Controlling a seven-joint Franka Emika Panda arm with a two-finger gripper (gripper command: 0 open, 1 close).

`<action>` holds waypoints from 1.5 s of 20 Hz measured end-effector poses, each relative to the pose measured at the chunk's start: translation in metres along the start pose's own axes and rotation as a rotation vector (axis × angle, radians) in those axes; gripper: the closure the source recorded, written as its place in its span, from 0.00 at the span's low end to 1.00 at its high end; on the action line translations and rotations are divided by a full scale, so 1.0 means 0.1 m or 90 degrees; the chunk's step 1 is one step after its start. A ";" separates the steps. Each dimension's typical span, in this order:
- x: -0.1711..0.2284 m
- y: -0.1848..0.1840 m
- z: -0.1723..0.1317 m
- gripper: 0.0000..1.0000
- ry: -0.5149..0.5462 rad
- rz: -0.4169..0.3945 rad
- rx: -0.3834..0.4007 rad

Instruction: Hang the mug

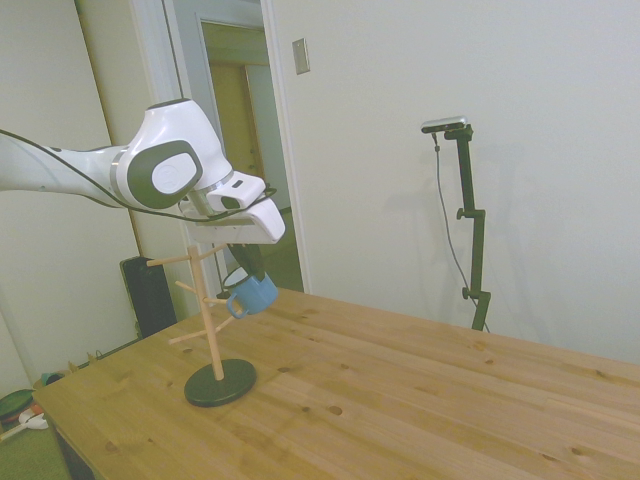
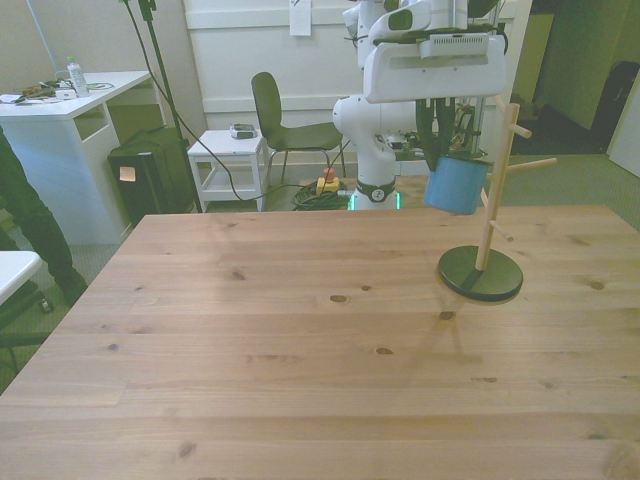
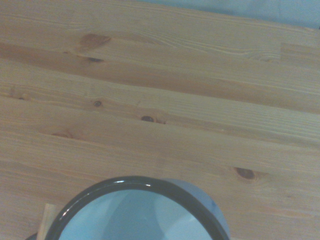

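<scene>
While held by the end effector [image 1: 247, 268], mug [image 1: 252, 293] (empty) beside rack [image 1: 212, 330].

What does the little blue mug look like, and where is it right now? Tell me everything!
The mug is small and light blue outside, pale inside, with a dark rim that looks like enamel. It hangs in the air above the wooden table, tilted, gripped at its rim by the robot's hand. Its small loop handle points toward the wooden mug tree, right beside the pegs. I cannot tell whether the handle is on a peg.
</scene>
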State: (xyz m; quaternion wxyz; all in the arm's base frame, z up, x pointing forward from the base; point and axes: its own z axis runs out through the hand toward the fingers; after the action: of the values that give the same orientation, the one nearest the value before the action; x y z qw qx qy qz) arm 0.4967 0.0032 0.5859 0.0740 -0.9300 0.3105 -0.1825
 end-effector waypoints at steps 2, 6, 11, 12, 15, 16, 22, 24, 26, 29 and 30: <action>-0.01 -0.01 0.00 1.00 0.000 -0.002 0.000; -0.08 -0.11 -0.01 1.00 -0.001 -0.015 0.002; -0.17 -0.26 0.00 1.00 -0.002 -0.030 0.004; -0.18 -0.29 0.01 1.00 -0.003 -0.032 0.004; -0.25 -0.38 0.04 1.00 -0.006 -0.037 0.004; -0.27 -0.41 0.05 1.00 -0.008 -0.040 0.004; -0.35 -0.45 0.12 1.00 -0.011 -0.048 0.003; -0.37 -0.46 0.12 1.00 -0.012 -0.049 0.003; -0.38 -0.45 0.13 0.00 -0.012 -0.046 0.002; -0.39 -0.39 0.12 0.00 -0.012 -0.039 0.000; -0.38 -0.36 0.12 0.00 -0.012 -0.036 0.000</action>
State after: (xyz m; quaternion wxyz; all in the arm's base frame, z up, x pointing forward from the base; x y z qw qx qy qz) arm 0.4930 0.0554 0.5729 0.0714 -0.9401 0.2831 -0.1759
